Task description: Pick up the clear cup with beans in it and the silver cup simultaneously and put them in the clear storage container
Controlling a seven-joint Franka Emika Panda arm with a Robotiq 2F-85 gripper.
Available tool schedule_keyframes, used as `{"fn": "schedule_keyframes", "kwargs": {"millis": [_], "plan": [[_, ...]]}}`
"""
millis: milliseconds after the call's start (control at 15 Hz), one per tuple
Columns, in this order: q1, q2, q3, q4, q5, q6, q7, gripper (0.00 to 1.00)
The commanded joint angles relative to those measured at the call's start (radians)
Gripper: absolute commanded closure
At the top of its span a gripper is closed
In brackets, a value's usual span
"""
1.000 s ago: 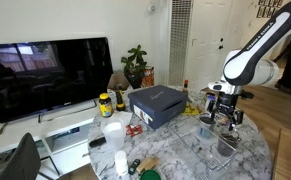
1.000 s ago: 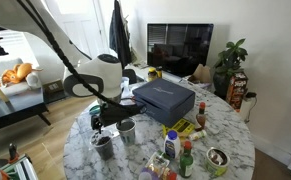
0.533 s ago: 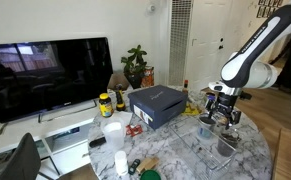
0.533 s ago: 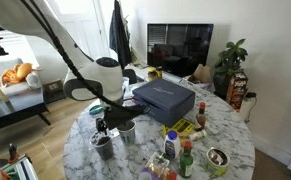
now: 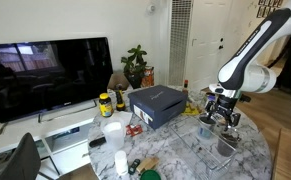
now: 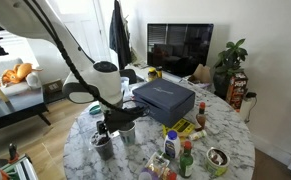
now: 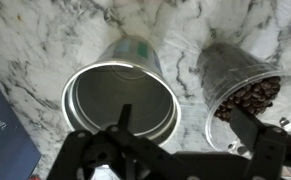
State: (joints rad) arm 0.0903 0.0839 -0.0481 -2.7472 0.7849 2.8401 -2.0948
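Observation:
In the wrist view the silver cup (image 7: pixel 115 95) stands upright on the marble table, with its dark inside showing. The clear cup with beans (image 7: pixel 247 97) stands just to its right. My gripper (image 7: pixel 185 125) is open and low over both. One fingertip reaches over the silver cup's mouth and the other over the beans. In an exterior view the gripper (image 6: pixel 115 124) hangs over the silver cup (image 6: pixel 128 131) and the clear cup (image 6: pixel 103 146). It also shows in an exterior view (image 5: pixel 220 117). I cannot make out the clear storage container.
A dark blue box (image 5: pixel 157 105) lies mid-table and shows in both exterior views (image 6: pixel 165 100). A white cup (image 5: pixel 113 133) and a yellow jar (image 5: pixel 105 104) stand beyond it. Bottles and small jars (image 6: pixel 175 150) crowd the table's near side. The round table edge is close to the cups.
The arm has come down a little and shifted slightly, bringing the open gripper closer over the two cups. The cups have not moved.

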Motion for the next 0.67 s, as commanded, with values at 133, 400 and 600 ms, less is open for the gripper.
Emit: {"fn": "schedule_keyframes", "kwargs": {"millis": [133, 400, 600], "plan": [[0.0, 0.026, 0.022, 0.0, 0.078, 0.046, -0.083, 0.02], [0.0, 0.047, 0.031, 0.006, 0.105, 0.055, -0.11, 0.12], [0.0, 0.062, 0.036, 0.01, 0.113, 0.06, -0.121, 0.18]]}}
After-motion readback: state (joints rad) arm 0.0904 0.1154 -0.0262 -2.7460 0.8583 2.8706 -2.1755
